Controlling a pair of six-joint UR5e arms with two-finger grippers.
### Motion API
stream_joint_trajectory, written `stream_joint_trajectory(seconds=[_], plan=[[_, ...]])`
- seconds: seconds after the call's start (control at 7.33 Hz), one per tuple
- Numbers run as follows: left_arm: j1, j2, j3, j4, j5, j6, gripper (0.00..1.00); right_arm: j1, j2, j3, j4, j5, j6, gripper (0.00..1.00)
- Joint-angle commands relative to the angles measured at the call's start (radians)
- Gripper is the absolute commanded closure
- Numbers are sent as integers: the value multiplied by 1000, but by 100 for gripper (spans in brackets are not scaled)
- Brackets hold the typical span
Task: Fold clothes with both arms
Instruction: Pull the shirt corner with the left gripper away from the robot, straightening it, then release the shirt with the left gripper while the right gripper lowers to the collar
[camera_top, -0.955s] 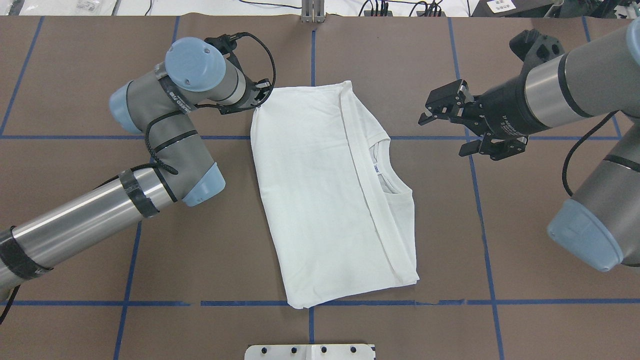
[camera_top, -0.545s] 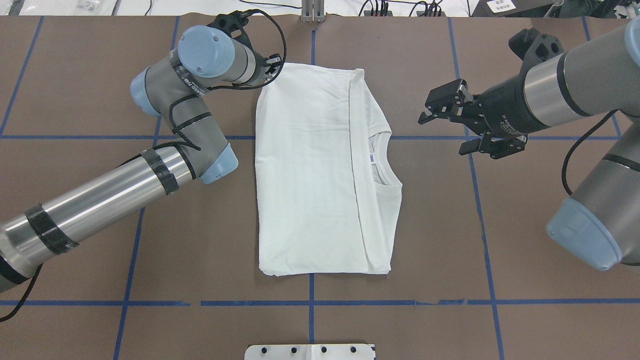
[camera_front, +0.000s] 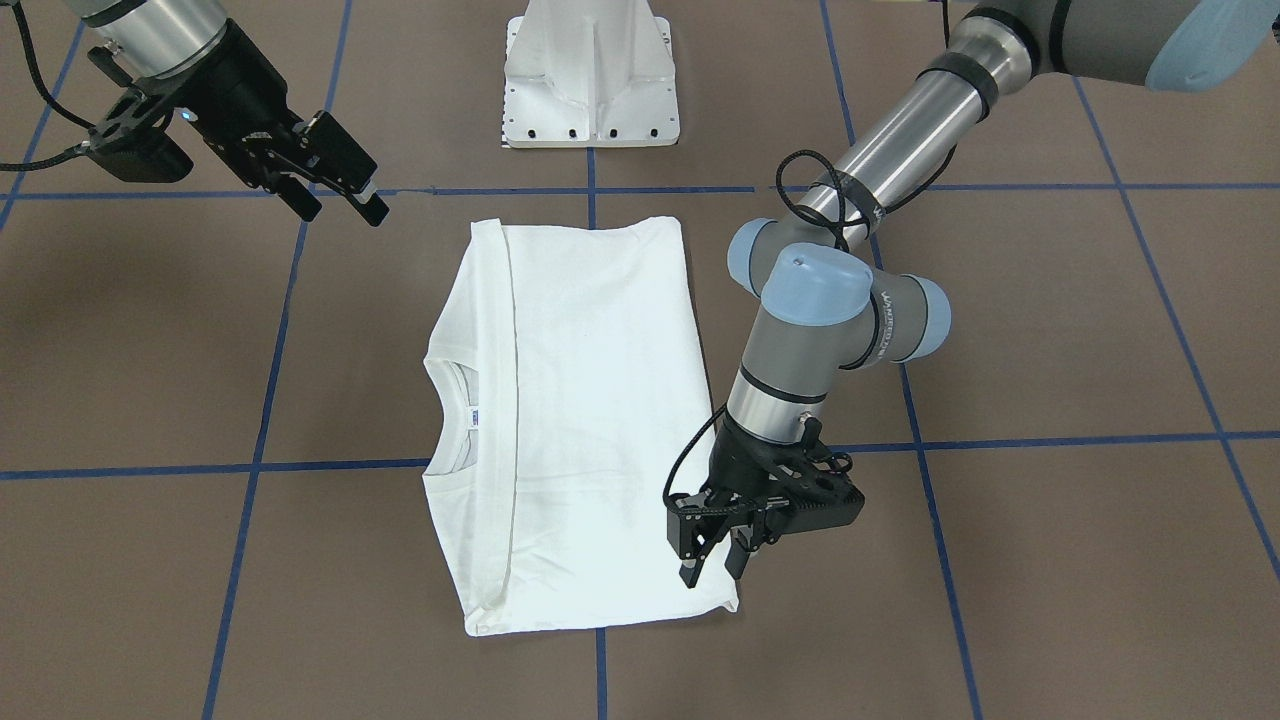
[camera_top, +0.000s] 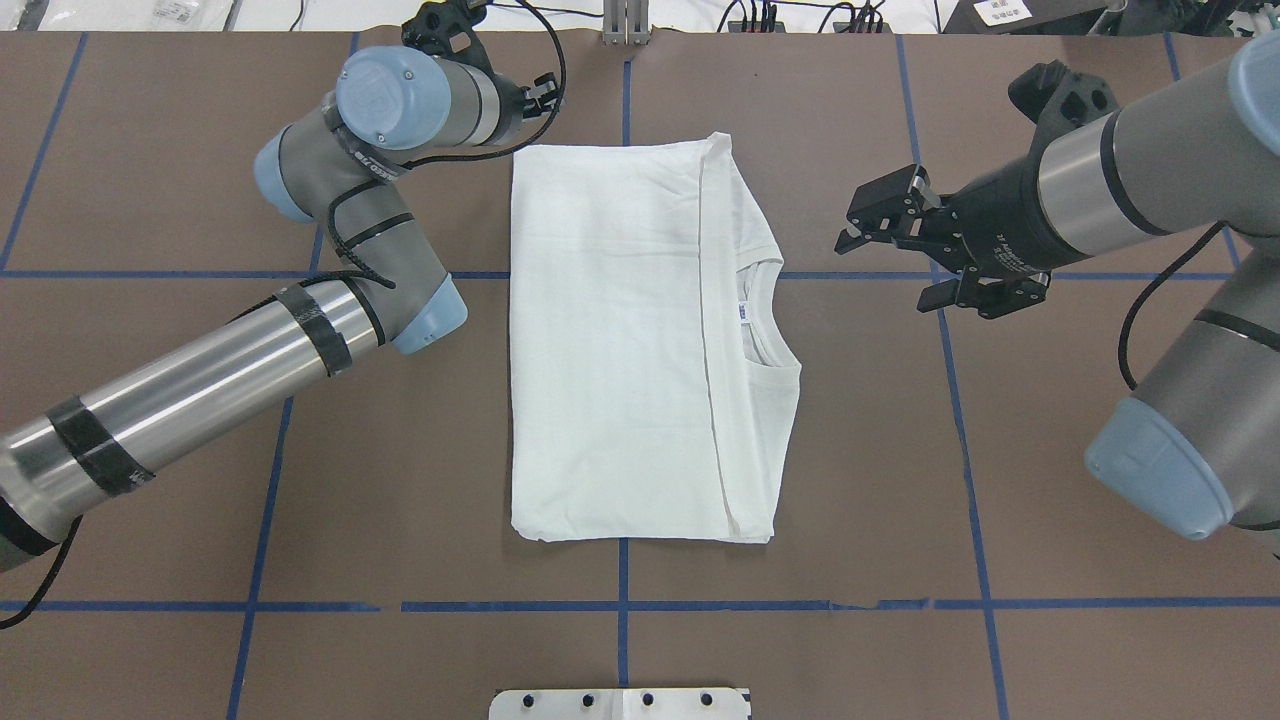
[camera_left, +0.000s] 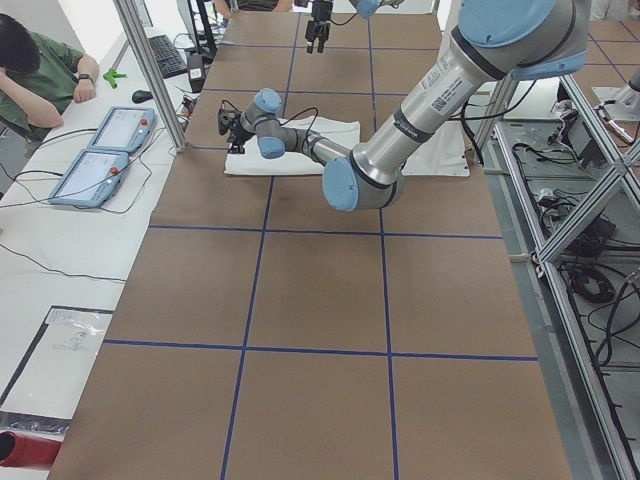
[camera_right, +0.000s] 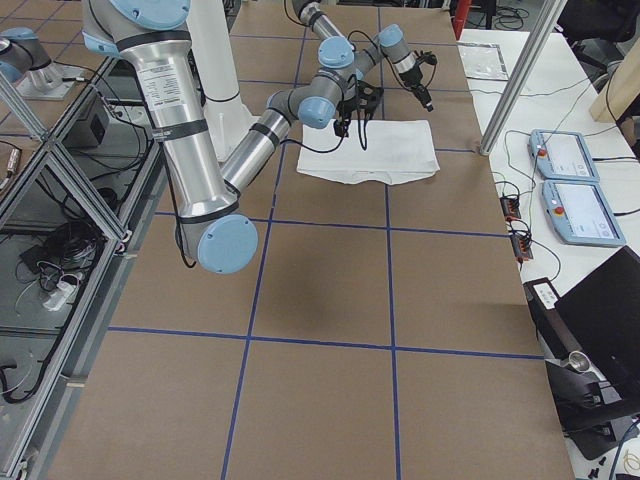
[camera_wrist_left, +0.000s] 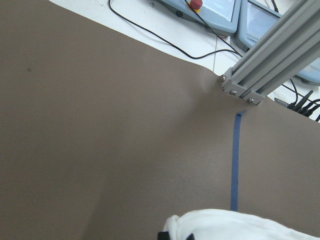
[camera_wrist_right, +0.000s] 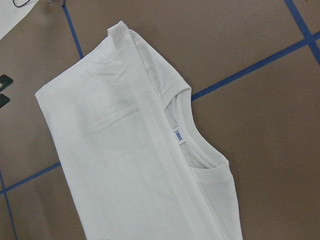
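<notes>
White long-sleeved cotton shirt (camera_top: 610, 340) lies folded flat, centre frame on the brown bench (camera_top: 400, 470). Left gripper (camera_front: 712, 568) sits over its lower-right corner in the front view, jaws parted, apparently gripping nothing. Right gripper (camera_top: 885, 268) is right of the collar, jaws wide and empty, probably waiting for the next fold.

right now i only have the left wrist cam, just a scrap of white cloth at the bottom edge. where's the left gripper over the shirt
Observer: The left gripper is at the shirt, over its far corner on the robot's left, jaws apart.
Operator: how's the shirt lying
Observer: Folded into a flat rectangle, with the collar showing on the robot's right side.
Operator: and the right gripper
Observer: The right gripper is open, beside the collar side and apart from the cloth.
</notes>
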Motion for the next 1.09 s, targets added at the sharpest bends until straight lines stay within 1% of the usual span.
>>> stream_joint_trajectory(seconds=[0.0,0.14,0.27,0.41,0.55,0.68,0.82,0.95], plan=[[-49,41,-26,58,-133,47,0,-20,19,-58,-6,-33,-74,0],[-53,115,-141,132,-179,62,0,-37,51,-90,-41,-57,-88,0],[-54,185,-275,247,-190,129,0,-74,89,-90,-144,-104,-183,0],[-56,260,-409,326,-195,171,0,-124,138,-95,-264,-172,-271,0],[-54,350,-548,399,-233,227,0,-173,210,-142,-358,-233,-351,0],[-53,415,-665,461,-268,279,0,-198,256,-193,-440,-240,-444,0],[-53,485,-760,478,-296,283,0,-227,303,-251,-514,-246,-545,0],[-48,541,-840,480,-330,281,0,-307,331,-294,-533,-345,-549,0]])
